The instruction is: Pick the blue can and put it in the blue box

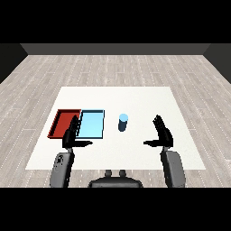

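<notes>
one blue can (122,122), a small upright cylinder, standing on the flat white table (149,101) just right of the light blue tray (92,124). one red tray (63,122) touching it on the left, both shallow rectangles. two black hands: left hand (70,137) and right hand (163,134) hovering, fingers straight, thumbs apart, holding nothing.

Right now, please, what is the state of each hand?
Left hand: open, holding nothing, over the red tray's near right corner.
Right hand: open, holding nothing, apart from the blue can.
</notes>
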Robot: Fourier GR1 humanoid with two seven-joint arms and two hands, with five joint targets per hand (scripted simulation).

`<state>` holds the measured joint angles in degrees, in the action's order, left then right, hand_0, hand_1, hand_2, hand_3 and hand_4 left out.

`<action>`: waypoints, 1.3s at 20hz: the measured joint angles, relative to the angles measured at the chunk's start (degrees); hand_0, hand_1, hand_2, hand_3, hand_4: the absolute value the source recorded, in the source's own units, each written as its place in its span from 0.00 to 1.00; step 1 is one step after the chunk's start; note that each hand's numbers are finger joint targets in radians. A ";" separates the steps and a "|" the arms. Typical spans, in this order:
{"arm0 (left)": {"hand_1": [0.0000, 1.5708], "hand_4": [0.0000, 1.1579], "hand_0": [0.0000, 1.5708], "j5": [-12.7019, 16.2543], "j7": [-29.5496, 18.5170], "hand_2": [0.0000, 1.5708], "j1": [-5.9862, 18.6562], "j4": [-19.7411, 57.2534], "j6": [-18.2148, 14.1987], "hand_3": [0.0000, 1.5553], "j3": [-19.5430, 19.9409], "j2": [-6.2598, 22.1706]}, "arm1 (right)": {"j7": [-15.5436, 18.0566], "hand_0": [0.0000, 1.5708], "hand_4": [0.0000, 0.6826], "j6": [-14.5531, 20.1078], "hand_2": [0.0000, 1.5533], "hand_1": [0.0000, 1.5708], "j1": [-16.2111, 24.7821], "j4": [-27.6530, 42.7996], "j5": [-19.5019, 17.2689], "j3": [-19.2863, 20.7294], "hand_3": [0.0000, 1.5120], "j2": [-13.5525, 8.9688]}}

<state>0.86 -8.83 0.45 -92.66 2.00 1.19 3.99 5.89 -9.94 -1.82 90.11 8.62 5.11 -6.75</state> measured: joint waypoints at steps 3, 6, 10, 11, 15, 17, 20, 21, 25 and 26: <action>0.00 0.00 0.00 0.14 -5.67 0.00 -0.49 0.82 0.62 0.00 -0.19 -0.88 | 3.45 0.00 0.00 -3.42 0.00 0.00 -0.66 -1.64 3.14 1.56 0.00 -0.51; 0.00 0.00 0.00 0.20 -8.72 0.00 -1.57 0.81 1.27 0.00 -0.26 -1.08 | 4.54 0.00 0.00 -5.38 0.00 0.00 0.42 -0.77 4.73 1.94 0.00 -0.53; 0.00 0.00 0.00 1.10 -8.62 0.00 -2.34 -1.50 2.25 0.00 0.32 -0.44 | 6.25 0.00 0.00 -7.13 0.00 0.00 0.56 -2.67 5.54 2.81 0.00 -0.77; 0.00 0.00 0.00 0.81 -9.26 0.00 -1.69 -0.81 1.93 0.00 0.46 -0.61 | 5.50 0.00 0.00 -6.97 0.00 0.00 0.04 -2.50 6.04 3.01 0.00 -0.74; 0.00 0.00 0.00 1.38 -9.19 0.00 -1.94 -2.03 1.93 0.00 0.50 -1.07 | 4.26 0.00 0.00 -6.77 0.00 0.00 -1.19 -4.00 6.77 3.31 0.00 -0.44; 0.00 0.00 0.00 1.41 -10.27 0.00 -1.92 -0.98 1.86 0.00 0.51 -1.53 | 3.34 0.00 0.00 -5.75 0.00 0.00 -2.89 -5.28 6.84 3.14 0.00 0.20; 0.00 0.00 0.00 1.67 -9.73 0.00 -1.98 -1.44 1.50 0.00 0.75 -1.72 | 3.01 0.00 0.00 -4.48 0.00 0.00 -5.65 -8.55 6.59 2.83 0.00 1.11; 0.00 0.00 0.00 1.52 -10.36 0.00 -2.11 -1.07 1.48 0.00 0.91 -1.65 | 2.95 0.00 0.00 -3.90 0.00 0.00 -7.14 -10.18 6.41 2.68 0.00 1.57; 0.00 0.00 0.00 2.35 -8.60 0.00 -3.11 -3.95 1.65 0.00 0.85 -1.65 | 4.43 0.00 0.00 -3.14 0.00 0.00 -10.95 -16.10 6.89 3.29 0.00 2.44; 0.00 0.00 0.00 2.15 -8.63 0.00 -3.66 -4.53 1.67 0.00 0.54 -1.72 | 5.21 0.00 0.00 -3.28 0.00 0.00 -12.24 -18.50 6.95 3.67 0.00 2.29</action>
<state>3.01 -17.47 -3.20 -97.20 3.68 1.73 2.27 11.10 -13.22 -14.06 71.61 15.57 8.78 -4.45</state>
